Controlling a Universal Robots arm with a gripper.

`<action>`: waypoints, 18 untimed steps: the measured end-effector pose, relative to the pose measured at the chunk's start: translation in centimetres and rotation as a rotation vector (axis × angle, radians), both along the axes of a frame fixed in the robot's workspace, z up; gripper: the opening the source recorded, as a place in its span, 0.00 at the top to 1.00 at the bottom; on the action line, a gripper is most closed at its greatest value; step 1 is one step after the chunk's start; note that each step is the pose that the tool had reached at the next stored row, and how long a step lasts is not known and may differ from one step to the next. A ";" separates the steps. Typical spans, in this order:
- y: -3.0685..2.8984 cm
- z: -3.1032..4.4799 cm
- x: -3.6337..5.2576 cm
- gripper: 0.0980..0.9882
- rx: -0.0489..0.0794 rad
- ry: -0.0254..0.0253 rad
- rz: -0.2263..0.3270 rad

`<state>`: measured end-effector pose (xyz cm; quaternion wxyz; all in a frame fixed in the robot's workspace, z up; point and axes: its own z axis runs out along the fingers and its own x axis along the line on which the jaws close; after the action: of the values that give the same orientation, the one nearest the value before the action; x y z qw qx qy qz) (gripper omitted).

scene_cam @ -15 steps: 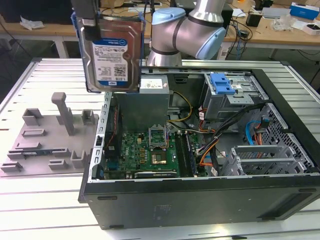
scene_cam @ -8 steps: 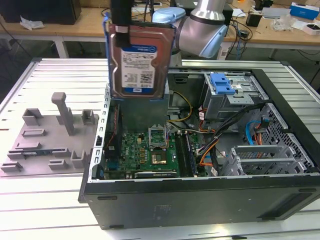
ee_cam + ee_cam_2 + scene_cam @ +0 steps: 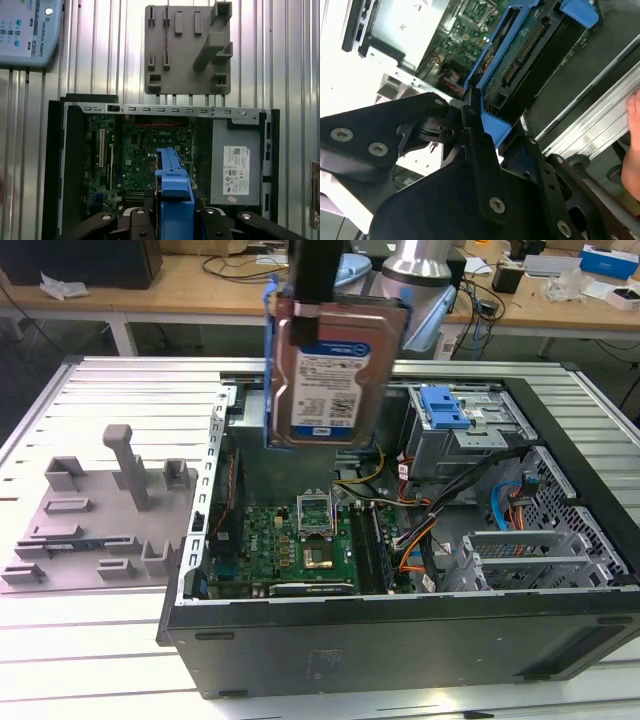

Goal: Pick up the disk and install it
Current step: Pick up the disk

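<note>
Lying on its side on the ribbed silver aluminium table (image 3: 60, 660), the open black metal computer case (image 3: 400, 640) exposes a green motherboard (image 3: 290, 540) and, toward the exterior view's right, a grey metal drive cage (image 3: 480, 445). The flat rectangular silver-grey disk (image 3: 325, 375), framed by its blue plastic carrier (image 3: 172, 185), hangs above the case and clear of it, long axis upright. The black gripper (image 3: 318, 290) is clamped on the carrier's upper end. The disk lies directly beneath it, with the cage offset toward the exterior view's right.

Bright w/ glare on table (image 3: 115, 55)
</note>
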<state>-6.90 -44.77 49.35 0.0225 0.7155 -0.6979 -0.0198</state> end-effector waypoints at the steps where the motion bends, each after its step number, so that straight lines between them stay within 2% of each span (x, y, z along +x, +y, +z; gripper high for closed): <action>1: -0.22 0.00 0.60 0.70 0.000 0.0002 0.000; 6: -1.15 -0.03 3.03 0.70 0.000 0.0008 0.000; 9: -2.14 -0.06 5.28 0.70 0.000 0.0015 0.000; 11: -2.59 -0.08 6.23 0.70 0.000 0.0018 0.000; 12: -3.04 -0.10 7.18 0.70 0.000 0.0021 0.000; 13: -3.31 -0.12 7.69 0.70 0.000 0.0022 0.000; 18: -3.32 -0.13 7.73 0.70 0.000 0.0023 0.000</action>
<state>0.83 -48.09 49.22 0.0234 0.7155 -0.6979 -0.0205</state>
